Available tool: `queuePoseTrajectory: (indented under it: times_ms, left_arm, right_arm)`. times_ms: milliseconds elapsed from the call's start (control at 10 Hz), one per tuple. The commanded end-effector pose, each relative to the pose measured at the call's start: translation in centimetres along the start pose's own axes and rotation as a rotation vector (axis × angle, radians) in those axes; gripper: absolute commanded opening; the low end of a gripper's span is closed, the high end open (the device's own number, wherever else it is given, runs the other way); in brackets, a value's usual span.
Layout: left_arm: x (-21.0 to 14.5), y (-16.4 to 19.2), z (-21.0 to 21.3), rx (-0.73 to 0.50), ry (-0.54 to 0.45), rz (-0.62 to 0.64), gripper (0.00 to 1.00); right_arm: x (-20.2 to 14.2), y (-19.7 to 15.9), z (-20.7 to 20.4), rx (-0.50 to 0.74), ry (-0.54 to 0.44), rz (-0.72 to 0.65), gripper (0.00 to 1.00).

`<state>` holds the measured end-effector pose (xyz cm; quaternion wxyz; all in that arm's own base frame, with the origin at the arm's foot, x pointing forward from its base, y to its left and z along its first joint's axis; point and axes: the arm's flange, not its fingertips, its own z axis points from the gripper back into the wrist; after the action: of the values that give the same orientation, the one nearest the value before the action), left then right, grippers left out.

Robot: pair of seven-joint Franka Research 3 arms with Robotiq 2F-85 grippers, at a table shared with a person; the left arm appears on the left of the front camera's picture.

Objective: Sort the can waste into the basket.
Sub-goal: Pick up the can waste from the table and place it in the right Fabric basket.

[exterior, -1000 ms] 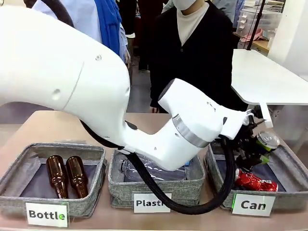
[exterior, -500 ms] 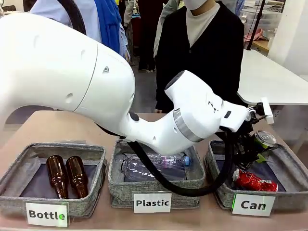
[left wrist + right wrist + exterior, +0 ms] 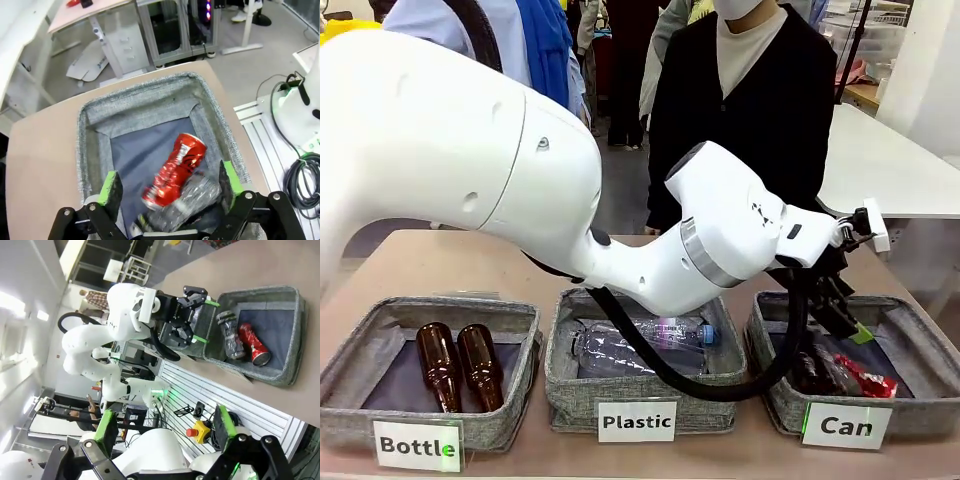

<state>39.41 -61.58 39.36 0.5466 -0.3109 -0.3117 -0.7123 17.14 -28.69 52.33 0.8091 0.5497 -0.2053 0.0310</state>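
- The red can [image 3: 175,169] lies on the dark floor of the basket [image 3: 150,107], right under the left gripper [image 3: 170,187] and between its two green pads [image 3: 108,187].
- Its long side runs slantwise, from down near the gripper up and away toward the far wall.
- The black can [image 3: 185,210] lies just beside the red one, touching it, nearer to the gripper (it is blurry here, so its marks are hard to read).
- The right wrist view shows both cans side by side in the same basket, below the left gripper.
- The left gripper is wide open and holds nothing; it hangs over the basket, so the left arm is the near one.
- The right gripper [image 3: 165,432] is wide open too, holds nothing, and is well apart from the basket.
- From the front, the arm and the basket wall hide only part of the cans.
- My guess: both cans are in, so the sorting looks done.
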Motion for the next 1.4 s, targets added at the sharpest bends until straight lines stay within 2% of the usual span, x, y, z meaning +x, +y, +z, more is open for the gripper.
queuePoseTrajectory:
  times_ms: [0, 200, 400, 500, 600, 700, 800, 1000, 1100, 1200, 1300]
  left_arm:
    - [0.6, 0.5, 1.4, -0.009, -0.01, 0.011, 1.0]
    - [0.3, 0.0, 4.2, -0.049, -0.03, 0.027, 1.0]
    - [-1.6, -0.9, 10.5, -0.065, -0.009, 0.085, 1.0]
    - [-3.4, -1.5, 14.4, -0.077, -0.007, 0.134, 1.0]
    - [-5.8, -1.9, 18.7, -0.121, -0.029, 0.238, 1.0]
    - [-8.5, -2.3, 23.4, -0.126, -0.067, 0.346, 1.0]
    - [-12.2, -3.0, 28.5, -0.105, -0.135, 0.489, 1.0]
    - [-20.2, -4.6, 36.7, 0.024, -0.28, 0.75, 1.0]
    - [-24.4, -5.7, 40.6, 0.014, -0.389, 0.859, 1.0]
    - [-28.6, -7.0, 43.8, 0.109, -0.487, 0.978, 1.0]
    - [-32.6, -8.5, 46.9, 0.069, -0.645, 1.056, 1.0]
  right_arm:
    - [0.0, 0.5, 0.3, -0.002, 0.007, -0.017, 1.0]
    - [0.0, 0.5, 0.3, -0.002, 0.007, -0.017, 1.0]
    - [0.0, 0.0, 0.0, 0.0, 0.0, 0.0, 1.0]
    - [2.1, 0.4, -1.8, -0.036, 0.071, 0.013, 1.0]
    - [4.6, 0.9, -4.0, -0.015, 0.173, 0.022, 1.0]
    - [7.4, 1.5, -6.6, -0.002, 0.222, -0.003, 1.0]
    - [10.6, 1.8, -10.6, 0.012, 0.274, -0.046, 1.0]
    - [14.6, 2.6, -19.3, 0.048, 0.351, -0.104, 1.0]
    - [15.3, 2.9, -24.3, 0.086, 0.392, -0.126, 1.0]
    - [14.8, 2.8, -28.9, 0.109, 0.405, -0.148, 1.0]
    - [13.5, 2.5, -33.1, 0.18, 0.426, -0.178, 1.0]
